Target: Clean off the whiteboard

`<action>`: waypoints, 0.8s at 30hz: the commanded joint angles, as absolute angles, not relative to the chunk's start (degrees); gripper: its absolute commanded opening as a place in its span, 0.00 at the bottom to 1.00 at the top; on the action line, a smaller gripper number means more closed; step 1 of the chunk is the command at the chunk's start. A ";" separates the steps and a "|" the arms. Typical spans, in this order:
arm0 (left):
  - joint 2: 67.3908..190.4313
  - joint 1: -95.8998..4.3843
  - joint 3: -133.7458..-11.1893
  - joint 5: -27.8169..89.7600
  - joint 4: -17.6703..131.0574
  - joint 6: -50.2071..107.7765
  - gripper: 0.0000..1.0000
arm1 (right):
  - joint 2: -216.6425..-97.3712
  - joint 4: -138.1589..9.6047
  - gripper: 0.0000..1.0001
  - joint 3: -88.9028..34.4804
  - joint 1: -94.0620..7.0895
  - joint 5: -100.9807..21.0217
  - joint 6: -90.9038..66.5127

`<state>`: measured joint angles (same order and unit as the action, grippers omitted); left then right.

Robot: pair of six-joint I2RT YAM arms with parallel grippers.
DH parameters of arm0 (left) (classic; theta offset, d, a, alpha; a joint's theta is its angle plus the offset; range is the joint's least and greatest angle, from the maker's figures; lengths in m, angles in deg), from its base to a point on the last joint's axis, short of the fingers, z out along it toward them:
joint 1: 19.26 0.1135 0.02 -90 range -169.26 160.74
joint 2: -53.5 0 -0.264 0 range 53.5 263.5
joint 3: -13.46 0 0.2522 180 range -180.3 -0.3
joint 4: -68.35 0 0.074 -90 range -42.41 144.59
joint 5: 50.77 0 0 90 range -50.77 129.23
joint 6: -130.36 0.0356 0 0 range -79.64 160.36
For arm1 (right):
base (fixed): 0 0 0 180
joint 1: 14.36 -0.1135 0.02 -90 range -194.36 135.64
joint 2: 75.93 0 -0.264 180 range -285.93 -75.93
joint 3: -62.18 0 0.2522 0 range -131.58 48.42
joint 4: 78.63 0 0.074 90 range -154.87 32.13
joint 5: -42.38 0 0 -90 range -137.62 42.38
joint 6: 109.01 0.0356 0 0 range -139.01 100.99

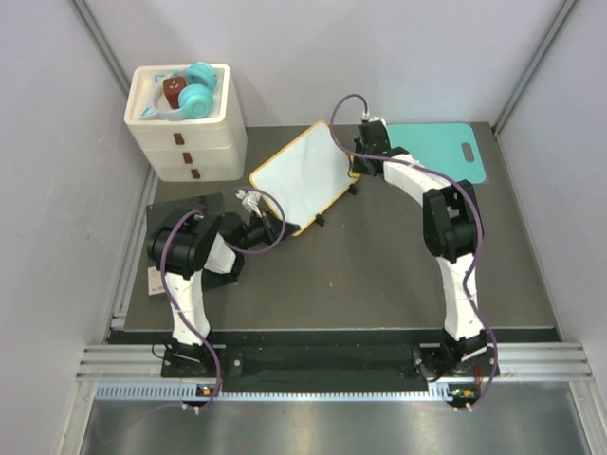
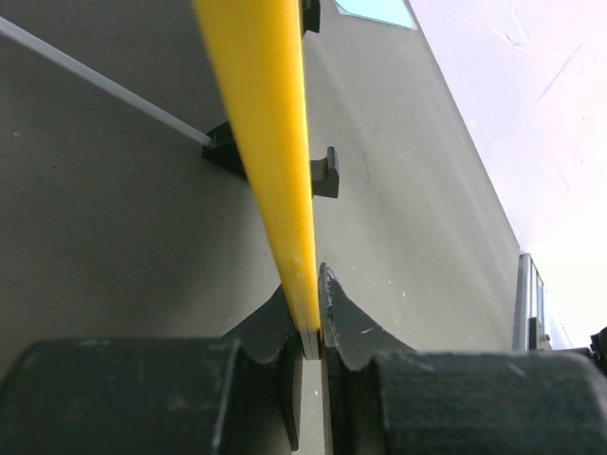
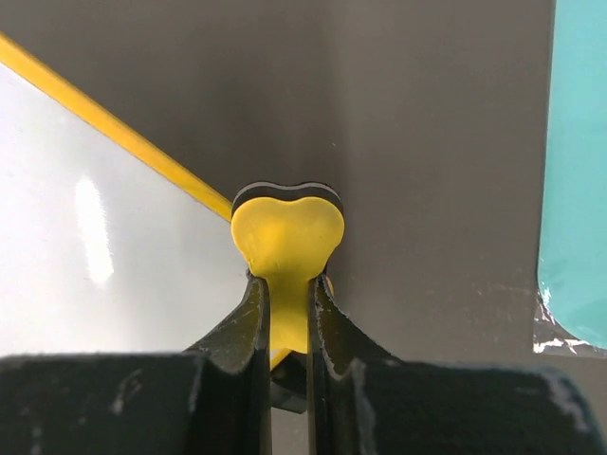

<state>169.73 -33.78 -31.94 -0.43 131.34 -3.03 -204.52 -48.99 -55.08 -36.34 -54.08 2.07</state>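
The whiteboard (image 1: 303, 175), white with a thin orange-yellow frame, lies at an angle in the middle of the table, and its face looks clean. My left gripper (image 1: 268, 227) is shut on the board's near-left frame edge; the left wrist view shows the yellow frame (image 2: 266, 114) clamped between the jaws of the gripper (image 2: 318, 284). My right gripper (image 1: 358, 163) is shut on a yellow heart-shaped eraser (image 3: 287, 232) with a black underside. It holds the eraser at the board's right edge, partly over the white face (image 3: 95, 246).
A teal mat (image 1: 441, 152) lies at the back right, close to the right gripper, and shows in the right wrist view (image 3: 579, 171). A white drawer unit (image 1: 187, 128) with teal items on top stands at the back left. A black square pad (image 1: 180, 210) lies under the left arm.
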 commanded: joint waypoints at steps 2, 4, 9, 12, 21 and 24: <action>168.20 -35.34 -31.76 -7.00 132.73 1.34 0.00 | -203.38 -44.73 0.00 -48.53 -36.60 -52.28 1.56; 168.12 -35.34 -31.76 -6.91 132.64 1.34 0.00 | -199.70 -45.36 0.00 -45.28 -36.60 -52.63 1.64; 168.20 -35.34 -31.85 -7.00 132.64 1.34 0.00 | -191.16 -48.60 0.00 -34.91 -36.60 -52.72 2.08; 168.20 -35.34 -31.85 -7.09 132.72 1.34 0.00 | -186.24 -50.10 0.00 -29.02 -36.60 -52.98 2.70; 168.90 -35.52 -32.55 -7.70 132.90 1.25 0.00 | -176.84 -51.78 0.00 -13.20 -38.09 -48.59 3.40; 168.91 -35.61 -32.73 -7.61 132.64 1.34 0.00 | -175.68 -51.69 0.05 -10.29 -40.63 -48.15 2.35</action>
